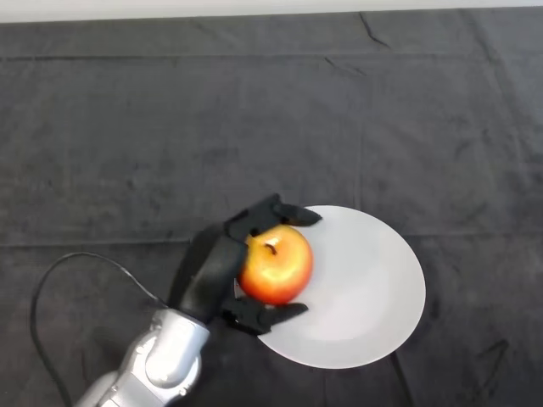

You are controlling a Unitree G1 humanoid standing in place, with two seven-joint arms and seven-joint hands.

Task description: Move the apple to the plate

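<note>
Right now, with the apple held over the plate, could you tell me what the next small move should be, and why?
Probably open the hand and let go. The apple already sits over the left part of the white plate, with the fingers and thumb curled round it. Whether it rests on the plate cannot be told, so easing down a touch first seems wise.

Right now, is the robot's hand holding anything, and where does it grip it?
Yes: the left hand holds the apple by its sides, fingers curled round it, over the white plate's left edge.
</note>
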